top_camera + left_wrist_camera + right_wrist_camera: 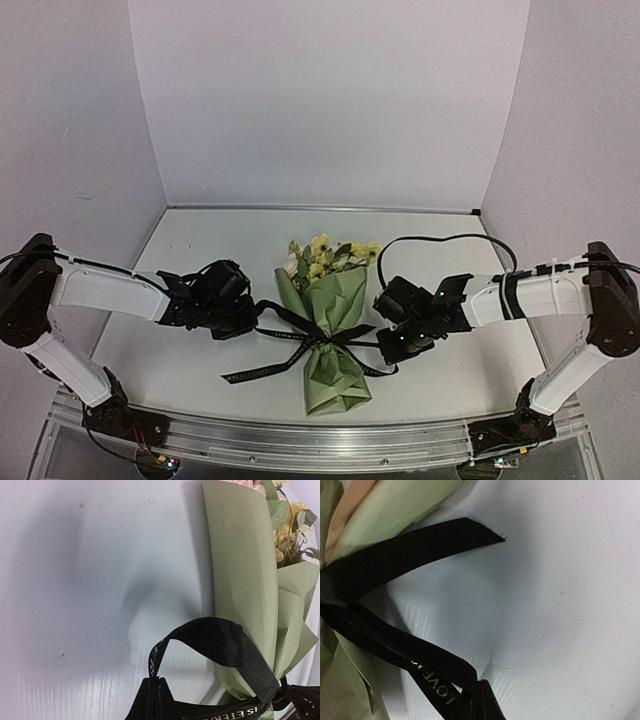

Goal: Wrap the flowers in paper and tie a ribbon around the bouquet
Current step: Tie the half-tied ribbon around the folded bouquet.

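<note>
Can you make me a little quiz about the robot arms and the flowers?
1. True or false: the paper around the flowers is red.
2. The left gripper and right gripper are both shut on: A the ribbon, B the stems, C nothing.
3. Fill in: the bouquet lies ___ the two grippers.
Key: 1 false (olive green); 2 A; 3 between.

Lab booth: bare white walls enclosing a tabletop.
</note>
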Motion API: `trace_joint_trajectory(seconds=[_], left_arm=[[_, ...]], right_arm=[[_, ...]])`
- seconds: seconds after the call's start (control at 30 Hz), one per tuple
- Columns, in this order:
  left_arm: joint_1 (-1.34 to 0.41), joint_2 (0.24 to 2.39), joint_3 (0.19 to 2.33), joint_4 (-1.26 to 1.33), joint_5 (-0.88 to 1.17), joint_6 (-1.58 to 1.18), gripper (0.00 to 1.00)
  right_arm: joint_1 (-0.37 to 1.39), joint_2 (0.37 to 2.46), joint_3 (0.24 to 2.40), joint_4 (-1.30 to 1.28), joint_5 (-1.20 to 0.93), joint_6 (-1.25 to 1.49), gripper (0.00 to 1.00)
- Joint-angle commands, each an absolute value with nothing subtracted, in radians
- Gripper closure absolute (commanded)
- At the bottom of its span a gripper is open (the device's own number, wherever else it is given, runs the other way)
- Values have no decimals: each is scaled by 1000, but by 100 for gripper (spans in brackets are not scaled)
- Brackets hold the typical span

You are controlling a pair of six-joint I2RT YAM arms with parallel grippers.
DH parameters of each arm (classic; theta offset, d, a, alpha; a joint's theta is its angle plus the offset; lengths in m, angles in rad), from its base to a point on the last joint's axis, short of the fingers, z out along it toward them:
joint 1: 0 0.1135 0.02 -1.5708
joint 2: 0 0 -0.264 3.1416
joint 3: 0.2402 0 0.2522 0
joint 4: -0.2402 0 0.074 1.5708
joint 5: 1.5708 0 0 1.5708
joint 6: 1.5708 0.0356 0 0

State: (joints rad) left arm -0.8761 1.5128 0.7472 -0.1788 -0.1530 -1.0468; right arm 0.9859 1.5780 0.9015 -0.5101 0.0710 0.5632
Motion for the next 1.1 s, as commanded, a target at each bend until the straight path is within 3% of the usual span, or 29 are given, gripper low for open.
trace_joint_trajectory(seconds=[0.0,0.5,1.07], left_arm=[[-803,1461,696,-226,-264,-958,100],[-644,1427,574,-151,-179,-932,100],[-627,1443,548,-75,-66,-878,100]], right_arm=[[965,1558,849,-617,116,608,100],[961,1568,742,-590,112,705,100],[973,1574,746,-552,41,655,100]])
